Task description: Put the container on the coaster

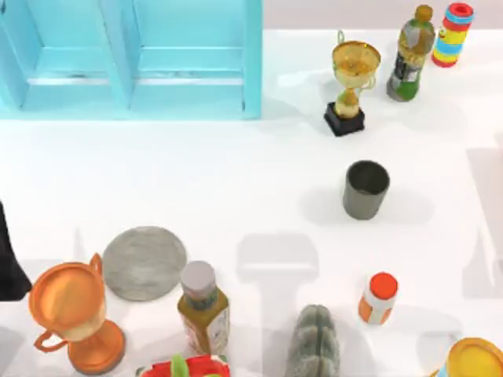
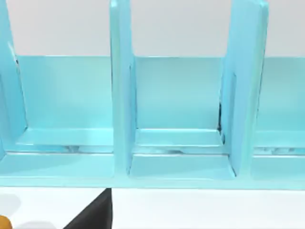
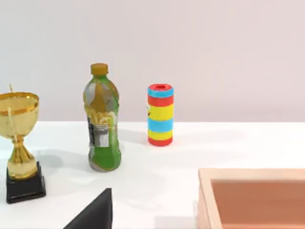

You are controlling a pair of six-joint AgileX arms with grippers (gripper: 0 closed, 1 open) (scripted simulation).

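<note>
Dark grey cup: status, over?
Dark grey cylindrical cup upright on table, right of centre, untouched. Mottled grey round coaster bare, near left, beside orange trophy and grey-capped bottle. Left arm parked at left edge.

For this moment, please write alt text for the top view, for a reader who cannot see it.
A dark grey container stands upright on the white table, right of centre, well apart from the flat grey coaster near the left front. Trophies, bottles and a blue shelf unit surround them.
</note>
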